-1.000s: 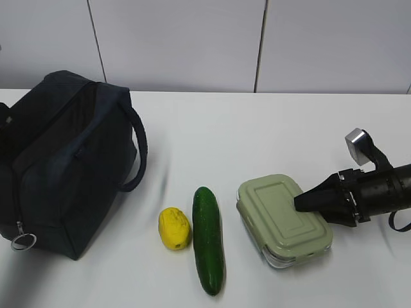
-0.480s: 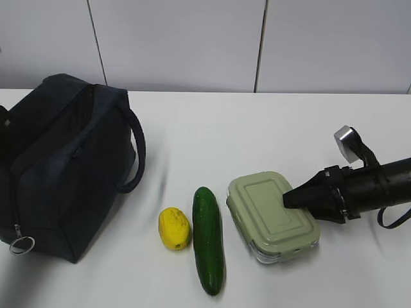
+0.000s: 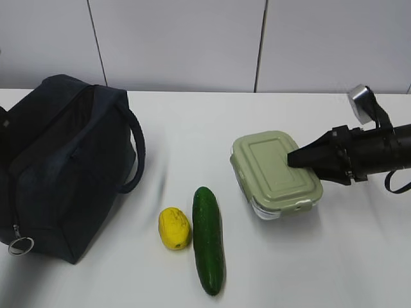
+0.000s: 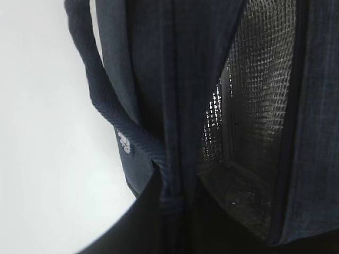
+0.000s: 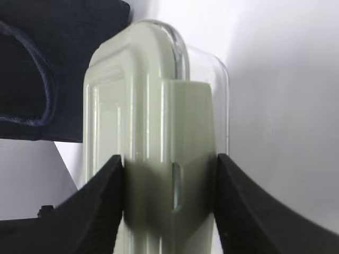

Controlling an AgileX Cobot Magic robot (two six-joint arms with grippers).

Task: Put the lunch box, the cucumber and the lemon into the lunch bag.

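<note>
At the near edge of the white table (image 3: pixel 205 128) in the exterior view, the cucumber (image 3: pixel 208 239) lies lengthwise, pointing from 6 toward 12 o'clock, with the lemon (image 3: pixel 174 228) just beside it at its 9 o'clock, a thin gap between them. Farther back and toward 2 o'clock from the cucumber is the lunch box (image 3: pixel 276 173), sage-green lid up over a clear base, well apart from both foods; its base is lifted off the table. The right claw (image 3: pixel 300 158) comes in from 3 o'clock and has the box by its right end: in the right wrist view its two dark fingers (image 5: pixel 100 203) press the opposite sides of the lunch box (image 5: pixel 153 137), one at 9 and one at 3 o'clock of the lid's end, so the claw stands at middling width, clamped on the box. At 9 o'clock of everything stands the lunch bag (image 3: pixel 61 163), dark navy, its loop handle (image 3: pixel 136 154) hanging on the side facing the foods and a metal ring pull (image 3: pixel 21 246) at its near corner. The left wrist view looks close onto the lunch bag (image 4: pixel 159 79), showing silver lining (image 4: pixel 254 95) through the open top; the left claw is visible at the bottom middle, and it is shut.
</note>
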